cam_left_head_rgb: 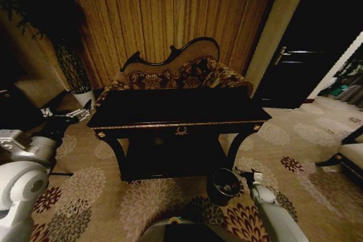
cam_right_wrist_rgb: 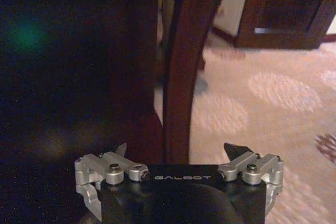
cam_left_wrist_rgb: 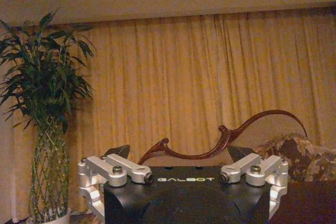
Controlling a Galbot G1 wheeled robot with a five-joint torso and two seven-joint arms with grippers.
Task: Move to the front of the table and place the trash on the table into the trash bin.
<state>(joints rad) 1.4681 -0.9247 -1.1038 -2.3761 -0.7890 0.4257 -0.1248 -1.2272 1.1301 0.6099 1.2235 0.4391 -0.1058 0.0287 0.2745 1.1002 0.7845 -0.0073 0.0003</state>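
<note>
The black table (cam_left_head_rgb: 176, 109) with gold trim stands straight ahead of me, its dark glossy top facing me. The trash is out of view. On the carpet by the table's front right leg sits the small round trash bin (cam_left_head_rgb: 225, 185), with dim specks inside that I cannot make out. My right gripper (cam_left_head_rgb: 248, 175) hangs low beside the bin's right rim; in the right wrist view it (cam_right_wrist_rgb: 178, 150) is open and holds nothing, facing the curved table leg (cam_right_wrist_rgb: 178, 77). My left gripper (cam_left_head_rgb: 76, 114) is raised off the table's left end, and it (cam_left_wrist_rgb: 181, 153) is open and holds nothing.
A floral sofa (cam_left_head_rgb: 181, 75) with a curved dark frame stands right behind the table, before gold curtains. A tall plant in a white pot (cam_left_head_rgb: 84, 96) is at the back left. A dark door (cam_left_head_rgb: 306, 55) is at the right, with a chair (cam_left_head_rgb: 351, 157) at the right edge.
</note>
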